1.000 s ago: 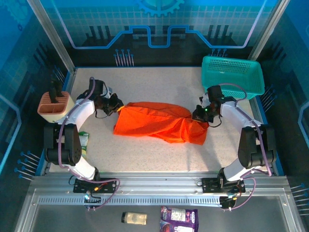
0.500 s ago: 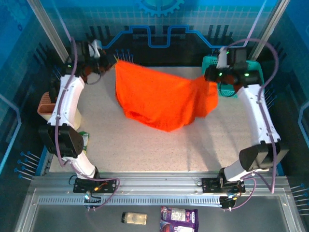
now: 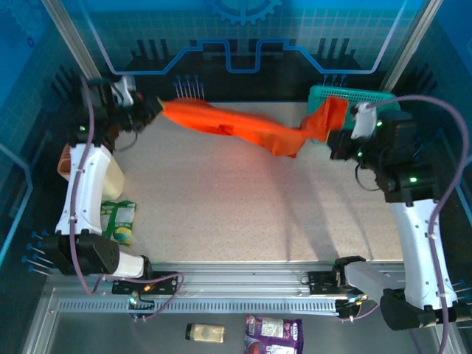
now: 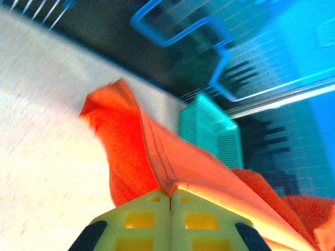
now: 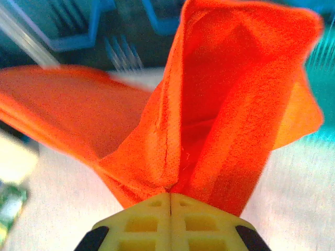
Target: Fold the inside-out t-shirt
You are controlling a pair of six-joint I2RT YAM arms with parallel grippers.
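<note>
Above the far half of the table (image 3: 243, 214): inside-out t-shirt (image 3: 243, 127) slung in mid-air as a sagging band between the two grippers, seemingly clear of the surface.
Left gripper (image 3: 151, 110): jaws closed on one end of the cloth; in the wrist view, pinched right at a stitched seam.
Right gripper (image 3: 333, 136): clamped likewise on the opposite end, with fabric fanning upward out of the closed tips in its wrist view.
Teal basket (image 3: 369, 96): just behind the shirt's right end at the far right corner.
Why the wide spread: likely to pull the garment out from two ends, so that it opens and can be laid flat rather than folded as a heap.
Why the height: probably to let loose cloth hang free and drop its wrinkles.
Shirt's shape: twisted and bunched mid-span; held parts too crumpled to name as hem or shoulders.
Stage: judged early, with spreading under way and no fold made.
Risk: possible snag on the basket rim when lowering.
</note>
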